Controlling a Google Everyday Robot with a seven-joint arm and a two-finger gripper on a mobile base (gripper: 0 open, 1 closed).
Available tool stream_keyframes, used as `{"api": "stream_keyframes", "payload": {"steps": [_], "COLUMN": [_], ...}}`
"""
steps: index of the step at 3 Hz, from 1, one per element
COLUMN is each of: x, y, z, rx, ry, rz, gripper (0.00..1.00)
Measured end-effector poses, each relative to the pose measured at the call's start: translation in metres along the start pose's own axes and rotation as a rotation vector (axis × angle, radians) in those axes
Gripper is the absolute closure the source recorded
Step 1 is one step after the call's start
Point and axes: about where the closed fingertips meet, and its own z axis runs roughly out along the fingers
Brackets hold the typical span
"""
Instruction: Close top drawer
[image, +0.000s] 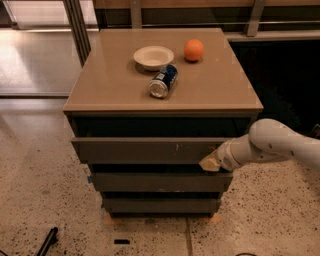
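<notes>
- Closure is only partly done: the top drawer (145, 150) is seen pulled out a little from the cabinet (115, 85), just under its top.
- The gripper (210, 163) is placed against the right end of the drawer front; it is closed.
- A straight push toward the cabinet is judged to be needed next.
</notes>
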Motion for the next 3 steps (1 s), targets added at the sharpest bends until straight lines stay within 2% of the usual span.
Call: {"api": "stream_keyframes", "payload": {"steps": [2,3], "x": [-0.018,0.0], "y": [-0.01,-0.007], "z": [0.01,0.012], "rx": [-0.005,-0.034], "ry": [0.009,0.065], "rz": [-0.055,-0.022], "gripper": [1.0,1.0]}}
